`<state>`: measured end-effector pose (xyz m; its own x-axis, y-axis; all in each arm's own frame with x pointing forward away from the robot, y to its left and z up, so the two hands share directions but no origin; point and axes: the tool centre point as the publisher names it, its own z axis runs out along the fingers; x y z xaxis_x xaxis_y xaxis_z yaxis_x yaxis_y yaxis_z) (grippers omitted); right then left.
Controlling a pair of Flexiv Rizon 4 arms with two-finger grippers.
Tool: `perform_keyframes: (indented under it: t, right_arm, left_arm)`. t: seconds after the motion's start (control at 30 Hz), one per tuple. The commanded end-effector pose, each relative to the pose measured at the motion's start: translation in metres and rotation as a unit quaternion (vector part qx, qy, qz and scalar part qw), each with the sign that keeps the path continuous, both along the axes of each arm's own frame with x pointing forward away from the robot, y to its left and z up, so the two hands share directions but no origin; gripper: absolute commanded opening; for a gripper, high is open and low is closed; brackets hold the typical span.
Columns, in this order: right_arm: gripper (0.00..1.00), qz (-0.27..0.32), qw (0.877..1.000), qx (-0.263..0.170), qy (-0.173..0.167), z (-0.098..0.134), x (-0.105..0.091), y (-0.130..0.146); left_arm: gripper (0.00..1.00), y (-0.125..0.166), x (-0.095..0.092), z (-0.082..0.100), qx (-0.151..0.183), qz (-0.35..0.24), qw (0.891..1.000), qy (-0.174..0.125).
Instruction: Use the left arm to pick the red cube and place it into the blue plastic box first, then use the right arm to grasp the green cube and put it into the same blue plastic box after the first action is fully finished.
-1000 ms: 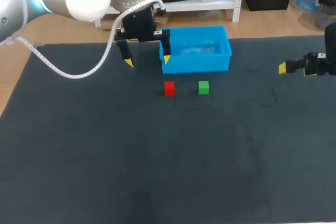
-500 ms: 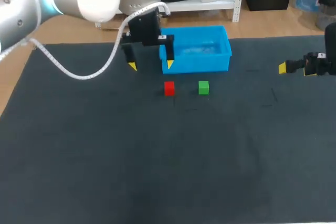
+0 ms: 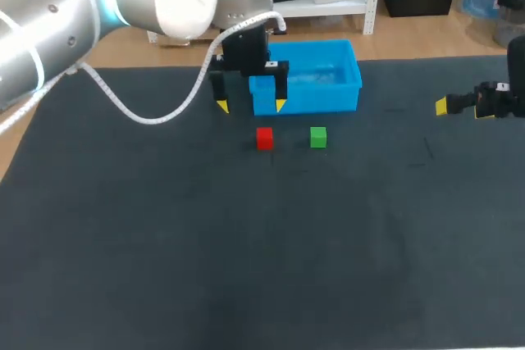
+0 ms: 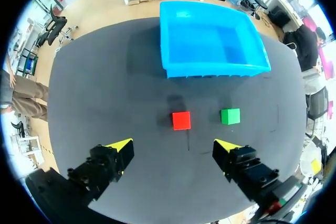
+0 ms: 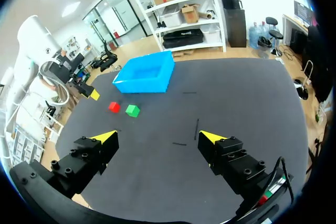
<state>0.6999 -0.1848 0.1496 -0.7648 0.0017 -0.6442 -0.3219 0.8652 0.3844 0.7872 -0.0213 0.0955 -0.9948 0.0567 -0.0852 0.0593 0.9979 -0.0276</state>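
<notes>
Left gripper (image 3: 251, 106) hangs spread wide, empty, near the red cube (image 3: 264, 138). It looks light and rigid, so pinch 2 opposite faces.

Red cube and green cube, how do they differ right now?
Colour: the red cube is red and the green cube is green.
Place: the red cube lies on the left arm's side, the green cube on the right arm's side.
In the left wrist view, the red cube is ahead of the gap between the open left gripper fingers; the green cube is ahead of one finger.
Shared: similar size, both on the table in front of the blue box, neither gripped.
</notes>
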Motion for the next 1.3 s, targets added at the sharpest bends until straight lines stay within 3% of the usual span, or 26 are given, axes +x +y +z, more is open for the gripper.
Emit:
perform_keyframes:
  t: [0.03, 1.3]
  right_arm:
    - [1.0, 0.0, 1.0, -0.001, 0.0, 0.0, 0.0, 0.0]
    - [1.0, 0.0, 1.0, -0.001, 0.0, 0.0, 0.0, 0.0]
  left_arm:
    - [1.0, -0.005, 0.01, -0.005, 0.008, 0.004, 1.0, 0.015]
    - [1.0, -0.007, 0.019, -0.05, 0.028, 0.017, 0.999, 0.042]
